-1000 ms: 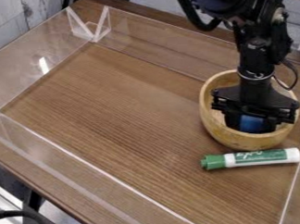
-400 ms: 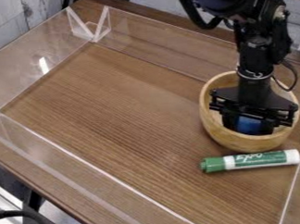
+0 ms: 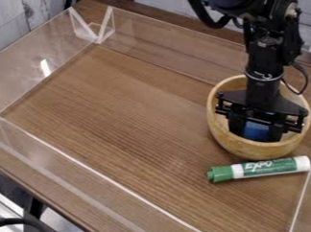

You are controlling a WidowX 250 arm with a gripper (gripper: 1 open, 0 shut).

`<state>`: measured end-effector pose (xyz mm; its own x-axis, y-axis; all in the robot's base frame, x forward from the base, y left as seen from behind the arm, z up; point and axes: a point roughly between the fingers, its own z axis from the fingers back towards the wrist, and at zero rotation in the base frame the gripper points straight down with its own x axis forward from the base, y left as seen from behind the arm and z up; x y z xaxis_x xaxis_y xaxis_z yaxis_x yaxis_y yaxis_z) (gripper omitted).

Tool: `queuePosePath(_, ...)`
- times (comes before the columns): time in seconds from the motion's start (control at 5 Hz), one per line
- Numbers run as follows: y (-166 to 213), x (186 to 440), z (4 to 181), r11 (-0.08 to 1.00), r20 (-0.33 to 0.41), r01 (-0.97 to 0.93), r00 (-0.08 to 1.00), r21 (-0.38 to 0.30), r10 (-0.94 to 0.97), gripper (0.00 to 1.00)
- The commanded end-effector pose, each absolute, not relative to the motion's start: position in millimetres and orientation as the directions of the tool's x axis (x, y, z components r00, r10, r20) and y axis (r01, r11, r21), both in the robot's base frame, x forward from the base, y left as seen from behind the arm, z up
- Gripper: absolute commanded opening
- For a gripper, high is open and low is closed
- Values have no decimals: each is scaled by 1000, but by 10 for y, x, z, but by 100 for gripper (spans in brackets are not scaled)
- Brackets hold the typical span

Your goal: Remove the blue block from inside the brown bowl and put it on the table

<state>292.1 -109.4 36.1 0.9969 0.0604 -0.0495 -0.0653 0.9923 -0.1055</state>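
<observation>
The brown bowl (image 3: 219,126) sits at the right side of the table (image 3: 120,110). My black gripper (image 3: 259,125) reaches straight down into it. The blue block (image 3: 258,132) shows as a small bright-blue patch between the fingers, low inside the bowl. The jaws stand shut on the block. Most of the block is hidden by the gripper body and the bowl's near wall.
A green-and-white marker (image 3: 259,169) lies on the table just in front of the bowl. Low clear acrylic walls (image 3: 41,64) edge the tabletop, with a folded clear piece (image 3: 94,29) at the back left. The table's right edge runs close to the bowl.
The gripper stays in the bowl, still shut. The marker has shifted slightly toward the front edge.
</observation>
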Motion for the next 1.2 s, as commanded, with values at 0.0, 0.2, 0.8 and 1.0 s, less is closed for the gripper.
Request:
queuePosePath(0.0,-1150,3039,686,989,39,-41,998,-144,47,0)
queuePosePath(0.2,-1147,3023,715,989,30,-32,999,-143,36,0)
queuePosePath(0.8,-1123,2969,876,989,10,-9,1000,-145,10,0)
queuePosePath(1.0,-1106,2953,955,989,10,-3,1000,-147,5,0)
